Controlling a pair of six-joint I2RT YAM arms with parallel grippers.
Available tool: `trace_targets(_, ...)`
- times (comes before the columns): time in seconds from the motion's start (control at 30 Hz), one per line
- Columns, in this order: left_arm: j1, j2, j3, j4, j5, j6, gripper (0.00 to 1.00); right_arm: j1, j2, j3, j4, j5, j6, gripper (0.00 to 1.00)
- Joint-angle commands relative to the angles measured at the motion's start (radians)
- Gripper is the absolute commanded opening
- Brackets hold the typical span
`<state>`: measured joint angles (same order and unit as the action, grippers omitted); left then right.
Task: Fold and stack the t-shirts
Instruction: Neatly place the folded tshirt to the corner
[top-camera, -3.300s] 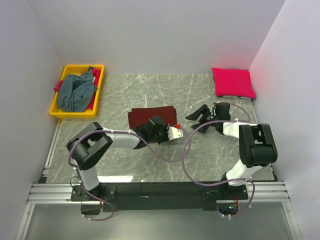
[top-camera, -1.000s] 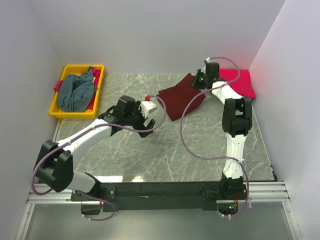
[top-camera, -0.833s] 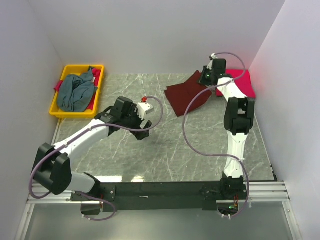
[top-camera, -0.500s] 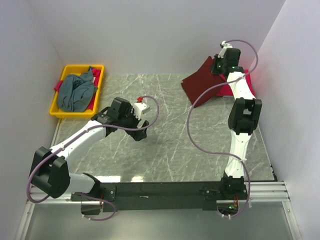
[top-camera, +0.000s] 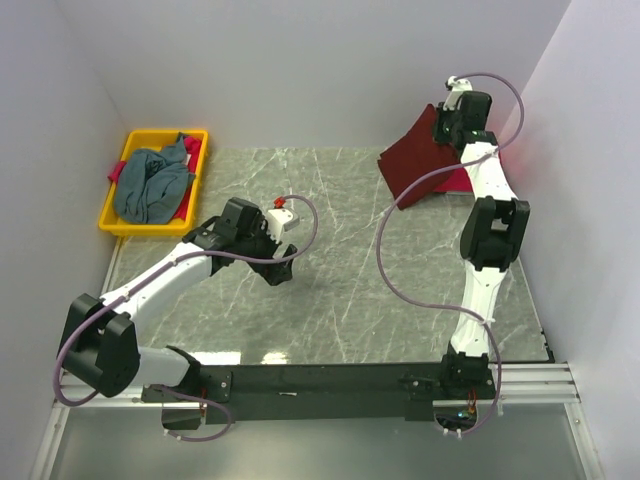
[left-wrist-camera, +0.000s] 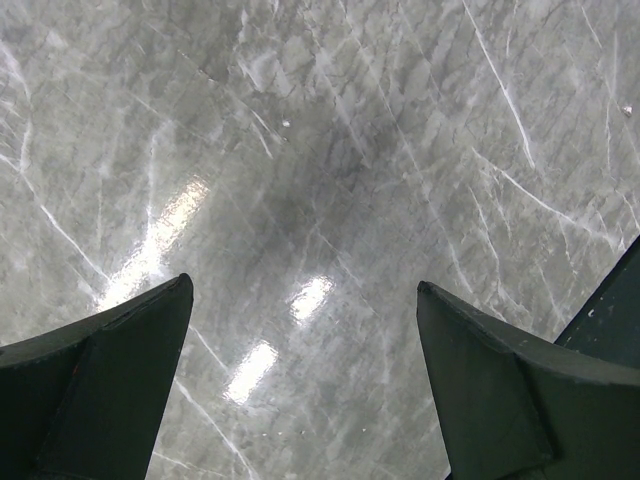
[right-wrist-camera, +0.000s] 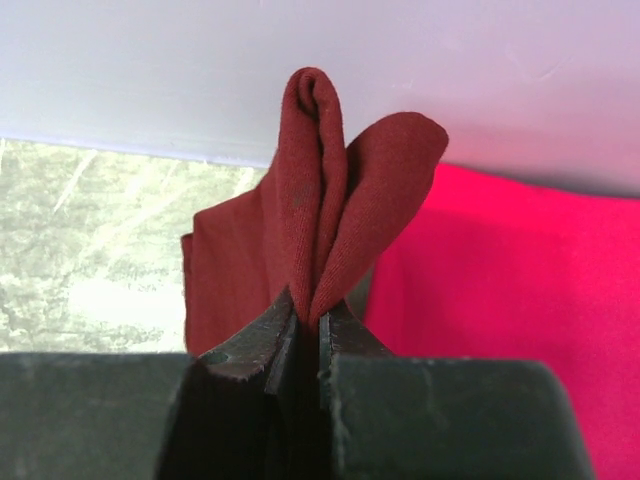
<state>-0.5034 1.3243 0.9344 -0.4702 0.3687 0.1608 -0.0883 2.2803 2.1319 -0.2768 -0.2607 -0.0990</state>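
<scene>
- Maroon shirt (top-camera: 415, 160) hangs folded from the right fingers (right-wrist-camera: 245, 350). They are clenched on a thin pinch of its edge, raised at the far right corner above the pink shirt (right-wrist-camera: 500, 300).
- Only a small bunch of cloth sits in that pinch. A quick swing could pull it free, or the hanging fold could fall open and land rumpled.
- Lowered off-centre, the maroon shirt would lap over the pink one's edge onto the bare surface (top-camera: 330, 290). Dragging it straight could ruck the shirt beneath.
- The right arm is stretched far out, close to the walls (top-camera: 300, 70), so the cloth might brush them on the way down.
- Left fingers (left-wrist-camera: 110, 370) are spread wide and empty over bare surface at mid-left, well apart from the stack.
- Grey-blue shirt (top-camera: 150, 185) lies crumpled in the yellow bin (top-camera: 140, 230) at the far left, not yet folded.
- The surface is glossy grey-green marble pattern with bright reflections, and probably slick under cloth. Pale plain walls close it in on three sides.
</scene>
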Motion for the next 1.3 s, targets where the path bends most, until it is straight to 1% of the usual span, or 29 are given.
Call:
trace_targets(0.0,0.003,-0.033,0.000,0.015,0.016,0.002,0.99,-0.005,-0.131,0.069,0.088,0.015,-0.022,0.00)
trace_targets(0.8,0.005,-0.050,-0.022,0.021,0.036,0.017,0.99,-0.022,-0.217,0.126,0.070,-0.005,-0.057,0.00)
trace_targets(0.93,0.003,-0.045,-0.022,0.018,0.041,0.017,0.99,-0.033,-0.211,0.112,0.070,0.003,-0.074,0.00)
trace_targets(1.03,0.003,-0.040,-0.017,0.010,0.042,0.022,0.99,-0.044,-0.212,0.073,0.091,0.009,-0.090,0.00)
trace_targets(1.27,0.005,-0.022,-0.006,-0.007,0.056,0.025,0.99,-0.083,-0.177,0.054,0.113,0.009,-0.137,0.00)
